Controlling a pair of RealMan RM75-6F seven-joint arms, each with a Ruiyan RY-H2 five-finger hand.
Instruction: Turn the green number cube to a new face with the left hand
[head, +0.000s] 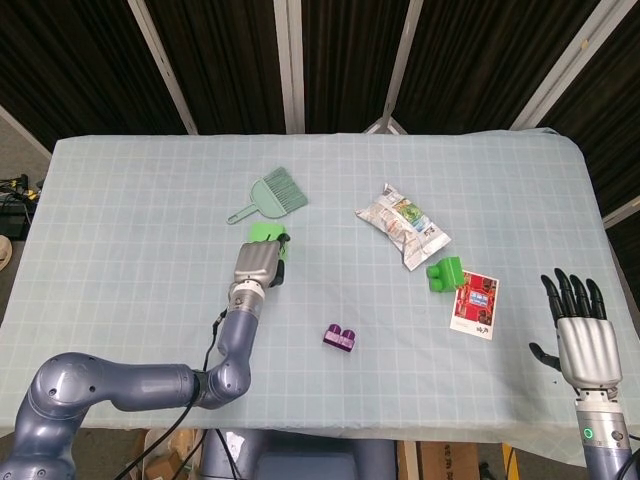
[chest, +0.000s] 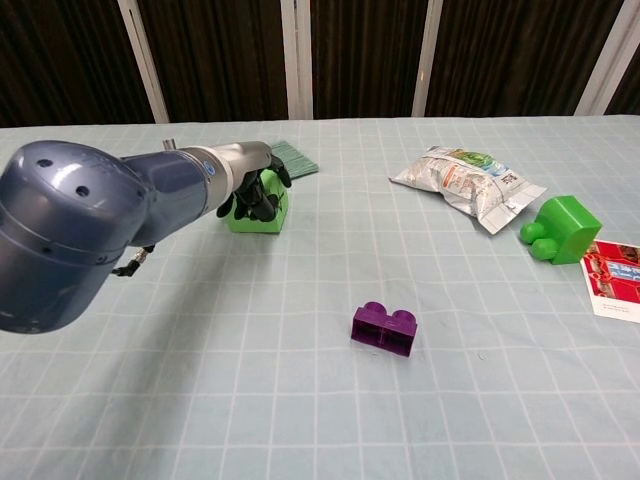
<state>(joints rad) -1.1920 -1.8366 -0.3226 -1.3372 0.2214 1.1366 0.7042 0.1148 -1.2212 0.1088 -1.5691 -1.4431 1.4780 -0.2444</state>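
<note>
Head view: the left hand (head: 256, 266) lies over the cube (head: 267, 234), fingers curled onto its near side, so most of it is hidden; only a green edge shows, just below the brush (head: 272, 193). The right hand (head: 582, 338) hangs fingers apart, holding nothing, at the worktop (head: 120, 200) edge.

Chest view: the cube (chest: 261, 212) sits flat, dark fingers (chest: 258, 197) wrapped on it. Its number is hidden. If released now it may settle back onto the same face, or skid into the brush.
</note>
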